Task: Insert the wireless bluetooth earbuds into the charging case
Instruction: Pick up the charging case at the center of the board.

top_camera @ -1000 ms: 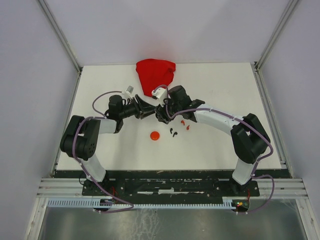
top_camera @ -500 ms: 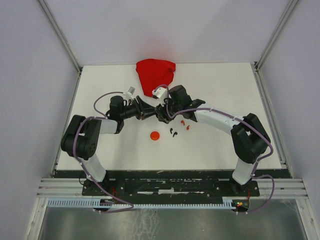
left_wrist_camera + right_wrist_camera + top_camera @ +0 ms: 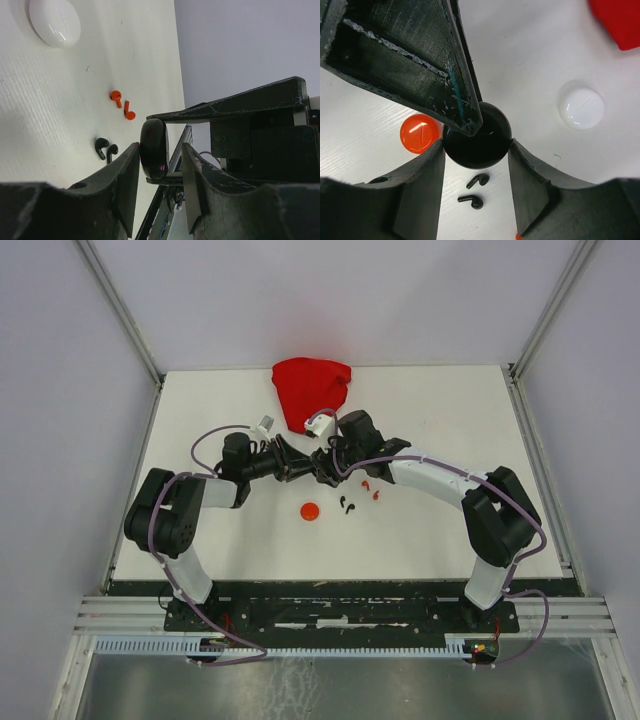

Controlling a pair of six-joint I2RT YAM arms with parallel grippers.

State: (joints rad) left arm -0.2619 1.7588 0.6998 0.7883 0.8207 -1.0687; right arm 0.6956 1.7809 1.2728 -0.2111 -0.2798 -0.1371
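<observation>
My right gripper (image 3: 476,145) is shut on a round black charging case (image 3: 485,140), held edge to edge above the table. My left gripper (image 3: 160,146) straddles the same black case (image 3: 154,150) across its flat faces; one finger touches it and a gap shows at the other, so it is open. In the top view both grippers meet at mid-table (image 3: 316,468). Two black earbuds (image 3: 478,180) lie on the table just below the case, also seen as black earbuds (image 3: 346,505). Two red earbuds (image 3: 122,104) lie beside them.
A round red case (image 3: 310,511) sits left of the black earbuds. A white case (image 3: 581,108) lies nearby towards the red cloth (image 3: 312,388) at the back edge. Side walls bound the white table (image 3: 450,420).
The left gripper's jaws have narrowed around the black case and its arm has shifted slightly. The right gripper and the case have stayed in place.
</observation>
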